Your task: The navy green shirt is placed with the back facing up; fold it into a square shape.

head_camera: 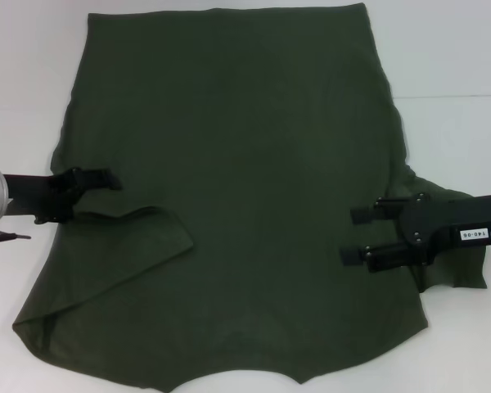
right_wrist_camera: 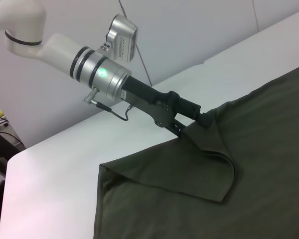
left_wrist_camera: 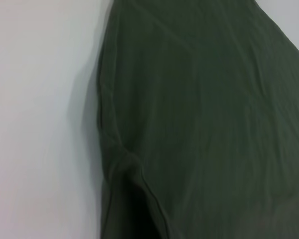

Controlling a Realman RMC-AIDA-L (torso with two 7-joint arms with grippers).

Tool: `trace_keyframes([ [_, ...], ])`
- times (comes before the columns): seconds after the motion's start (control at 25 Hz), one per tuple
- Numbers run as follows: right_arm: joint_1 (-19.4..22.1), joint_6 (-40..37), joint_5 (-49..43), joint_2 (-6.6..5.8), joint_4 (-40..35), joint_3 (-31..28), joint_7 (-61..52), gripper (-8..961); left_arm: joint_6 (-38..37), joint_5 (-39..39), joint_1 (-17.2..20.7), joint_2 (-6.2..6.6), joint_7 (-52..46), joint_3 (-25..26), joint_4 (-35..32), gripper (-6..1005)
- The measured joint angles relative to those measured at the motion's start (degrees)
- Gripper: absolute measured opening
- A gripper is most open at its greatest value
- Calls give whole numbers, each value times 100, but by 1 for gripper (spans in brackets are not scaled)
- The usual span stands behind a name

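Left claw (head_camera: 106, 180) at left edge of navy green shirt (head_camera: 245, 164), fingers open, one tucked under folded sleeve flap lying just beside it toward shirt middle. Right claw (head_camera: 356, 235) hovering over shirt's right edge, fingers spread apart, gripping nothing. Shirt lying spread flat, plain side up, covering most of white tabletop (head_camera: 24, 65). No containers showing.

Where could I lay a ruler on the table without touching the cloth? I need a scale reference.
Bare white table lies beyond the navy green shirt at both far corners, roomiest on the right. It is crowded at mid-height: the left gripper is open with one finger under the folded sleeve edge, and the right gripper is open over the shirt.
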State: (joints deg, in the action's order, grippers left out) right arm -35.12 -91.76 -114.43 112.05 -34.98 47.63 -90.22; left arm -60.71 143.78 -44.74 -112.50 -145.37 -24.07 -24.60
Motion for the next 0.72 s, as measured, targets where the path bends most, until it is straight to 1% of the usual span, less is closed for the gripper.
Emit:
trace_keyframes([
  [0.16,2,1,0,0,0,0,4,945,168,-1,-24,-23,0,-1,101,859],
  [0.24,3,1,0,-2,0,0,5,945,232,-134,-38,-68,5,81,117,859],
  [0.32,5,10,0,-7,0,-5,4,945,125,-673,-65,-96,176,337,216,859],
  [0.4,-5,22,0,-12,0,-12,-5,945,-232,-1574,-122,-83,530,560,387,859],
  [0.48,-28,24,0,-16,0,-13,-25,945,-502,-2224,-186,-54,722,583,448,859],
  [0.52,-33,24,0,-17,0,-13,-28,945,-567,-2413,-213,-48,705,580,437,859],
  [0.6,-37,25,0,-18,0,-12,-31,945,-579,-2457,-213,-42,629,568,412,859],
  [0.68,-38,29,0,-18,1,-13,-36,945,-546,-2457,-99,-40,619,591,403,860],
  [0.72,-38,29,0,-18,1,-13,-36,945,-546,-2457,-99,-40,619,591,403,860],
])
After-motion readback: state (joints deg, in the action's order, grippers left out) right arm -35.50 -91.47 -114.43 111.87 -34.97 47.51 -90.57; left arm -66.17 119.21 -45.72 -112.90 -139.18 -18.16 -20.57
